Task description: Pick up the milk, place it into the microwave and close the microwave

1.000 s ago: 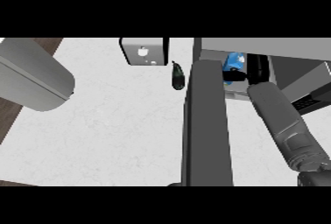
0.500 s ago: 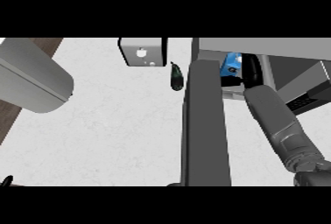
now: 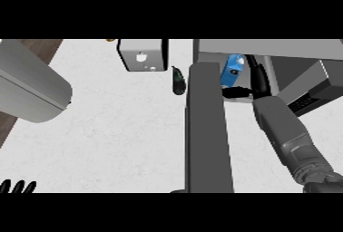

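The blue milk carton (image 3: 232,70) sits tilted inside the open microwave (image 3: 281,54) at the upper right. My right hand (image 3: 253,89) reaches into the cavity, its fingers (image 3: 258,72) curving up the carton's right side and its thumb under the carton's lower end, but it is not shut on the milk. The microwave's dark grey door (image 3: 208,131) stands swung open, running down the middle of the view just left of my right forearm (image 3: 288,136). Only the fingertips of my left hand (image 3: 17,186) show at the lower left edge, open and resting.
A grey box-like appliance (image 3: 142,54) stands at the back of the white counter (image 3: 114,136), with a small dark object (image 3: 178,80) beside it close to the door's far end. A large grey rounded body (image 3: 30,90) overhangs the counter's left edge.
My right forearm has drawn slightly back out of the microwave, leaving the carton inside. The left hand's fingertips have risen into view at the lower left.
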Available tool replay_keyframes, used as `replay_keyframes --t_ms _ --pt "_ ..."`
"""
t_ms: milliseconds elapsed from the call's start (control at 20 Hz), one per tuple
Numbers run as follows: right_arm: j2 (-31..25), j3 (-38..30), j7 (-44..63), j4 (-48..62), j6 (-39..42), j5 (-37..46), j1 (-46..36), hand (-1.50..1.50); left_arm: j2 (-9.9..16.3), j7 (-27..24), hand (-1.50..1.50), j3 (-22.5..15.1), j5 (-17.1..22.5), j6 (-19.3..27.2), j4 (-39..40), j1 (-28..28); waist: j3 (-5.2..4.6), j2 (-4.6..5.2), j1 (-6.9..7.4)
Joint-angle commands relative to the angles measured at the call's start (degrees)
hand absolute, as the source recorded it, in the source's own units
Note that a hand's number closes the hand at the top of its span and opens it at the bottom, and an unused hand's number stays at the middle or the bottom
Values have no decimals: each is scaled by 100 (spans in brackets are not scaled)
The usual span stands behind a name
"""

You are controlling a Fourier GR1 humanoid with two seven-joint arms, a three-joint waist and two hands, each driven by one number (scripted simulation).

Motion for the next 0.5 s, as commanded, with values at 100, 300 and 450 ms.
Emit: replay_keyframes --t_ms 100,300,450 --pt "-123 -116 -286 -104 896 -254 194 -150 -1 -34 -150 -92 -112 -127 38 -116 -15 -118 -249" --pt "224 -43 -448 -184 942 -307 545 -150 -227 -18 -150 -1098 -779 459 -451 280 -19 -173 -330" --pt "316 -10 -505 -367 1068 -403 756 -150 -229 -175 -150 -1335 -1216 572 -144 73 -24 -196 -399"
